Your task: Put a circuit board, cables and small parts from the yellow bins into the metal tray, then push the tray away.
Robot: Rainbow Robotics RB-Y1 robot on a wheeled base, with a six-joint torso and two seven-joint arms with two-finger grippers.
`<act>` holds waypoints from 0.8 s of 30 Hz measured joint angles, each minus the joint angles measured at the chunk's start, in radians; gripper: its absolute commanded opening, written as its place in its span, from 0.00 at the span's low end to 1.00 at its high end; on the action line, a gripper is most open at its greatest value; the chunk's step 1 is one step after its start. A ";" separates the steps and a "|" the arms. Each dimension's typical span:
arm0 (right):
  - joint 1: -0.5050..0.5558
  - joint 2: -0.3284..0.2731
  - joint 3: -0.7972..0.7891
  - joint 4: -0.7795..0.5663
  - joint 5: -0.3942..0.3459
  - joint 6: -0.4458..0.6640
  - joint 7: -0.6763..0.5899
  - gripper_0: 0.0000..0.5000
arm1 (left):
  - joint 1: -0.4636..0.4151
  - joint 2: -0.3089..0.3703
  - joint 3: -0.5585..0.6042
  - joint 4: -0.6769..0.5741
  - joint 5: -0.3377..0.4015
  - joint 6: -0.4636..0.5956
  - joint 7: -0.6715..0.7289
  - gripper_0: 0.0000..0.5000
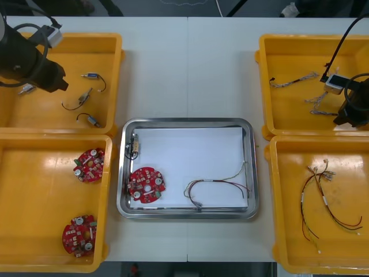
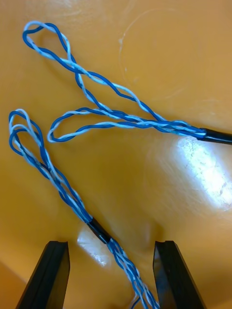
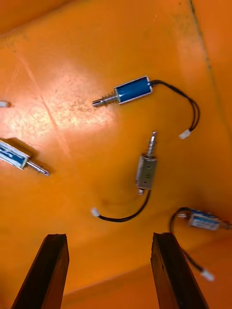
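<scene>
Open, empty right tool (image 2: 111, 244) straddles cable (image 2: 63, 186) running away lengthwise; left tool (image 3: 108, 236) open too.

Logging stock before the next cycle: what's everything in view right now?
yellow bins: four, yellow, two each side of the table
metal tray: one, white inside, centre
circuit boards: three, red, one in tray, two in near-left bin
small metal parts: five, silver and blue, four in far-left bin, one in tray
twisted cables: at least two, blue and white, far-right bin
other cables: several, red and yellow, near-right bin; one in tray
left pincer: one, open, black, over far-left bin
right pincer: one, open, black, over twisted cables
</scene>
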 measured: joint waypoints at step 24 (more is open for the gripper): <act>0.006 -0.002 0.038 0.002 -0.032 -0.054 0.000 1.00 | -0.124 0.012 0.000 0.487 0.044 -0.342 -0.539 1.00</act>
